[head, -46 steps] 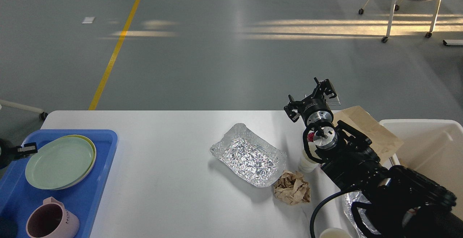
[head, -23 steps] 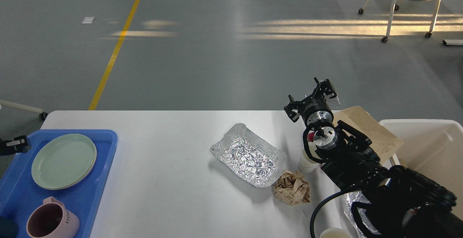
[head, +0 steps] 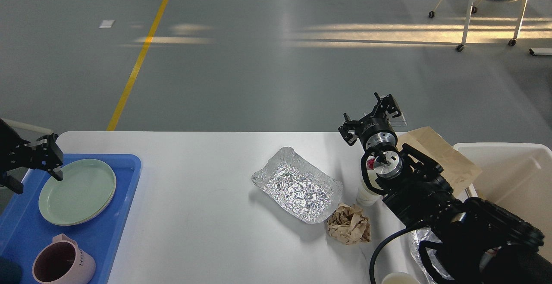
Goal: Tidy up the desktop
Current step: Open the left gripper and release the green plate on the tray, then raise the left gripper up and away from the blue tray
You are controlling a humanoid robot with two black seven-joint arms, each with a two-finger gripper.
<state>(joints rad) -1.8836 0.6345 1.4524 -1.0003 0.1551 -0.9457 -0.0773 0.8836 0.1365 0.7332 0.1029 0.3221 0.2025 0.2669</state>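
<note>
The white desktop carries a crumpled foil tray near its middle. A ball of crumpled brown paper lies by the foil tray's near right corner. A white bottle stands partly hidden under my right arm. My right gripper hovers open over the desk's far edge, with nothing between its fingers. My left gripper moves open high above the far left rim of the stacked green plates, holding nothing.
A blue tray at the left holds the plates and a pink mug. A brown paper bag leans at the off-white bin on the right. More foil and a cup rim show at the bottom right.
My left gripper has let go of the plates, drawn back left, then risen and come right over the tray's far edge. The plates now lie stacked evenly. The right arm has not moved.
</note>
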